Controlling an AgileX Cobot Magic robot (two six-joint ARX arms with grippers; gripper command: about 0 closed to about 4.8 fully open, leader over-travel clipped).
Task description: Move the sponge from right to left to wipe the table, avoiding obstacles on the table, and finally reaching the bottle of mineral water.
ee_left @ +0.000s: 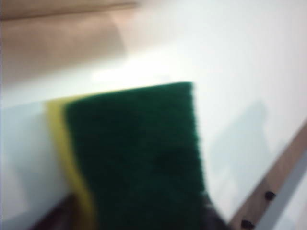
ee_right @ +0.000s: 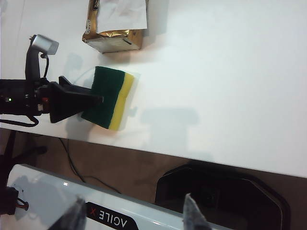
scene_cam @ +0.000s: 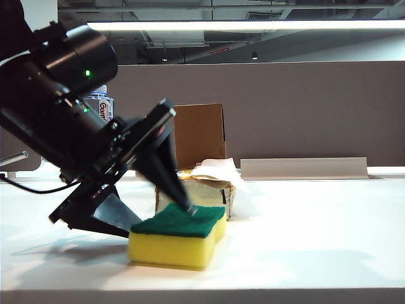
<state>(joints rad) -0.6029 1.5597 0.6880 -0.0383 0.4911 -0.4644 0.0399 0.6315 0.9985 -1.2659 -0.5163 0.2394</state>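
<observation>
The sponge (scene_cam: 177, 237), yellow foam with its dark green layer facing up, lies flat on the white table (scene_cam: 316, 234) near the front edge. My left gripper (scene_cam: 163, 217) comes down at a slant from the left and straddles it. One finger (scene_cam: 180, 190) rests at the green top and the other finger (scene_cam: 117, 218) stands at its left side. The foam shows no squeeze. In the left wrist view the sponge (ee_left: 134, 153) fills the space between the jaws. The tissue pack (scene_cam: 202, 183) sits just behind the sponge, the brown box (scene_cam: 199, 133) behind that, and the bottle (scene_cam: 100, 104) peeks over the arm. My right gripper (ee_right: 134, 206) hangs open and empty, off the table's edge.
A grey partition wall closes off the back, with a low grey strip (scene_cam: 304, 168) lying at its foot on the right. In the right wrist view the tissue pack (ee_right: 115, 24) lies a short way from the sponge (ee_right: 110, 98), and the robot's white base (ee_right: 120, 218) sits below the table edge.
</observation>
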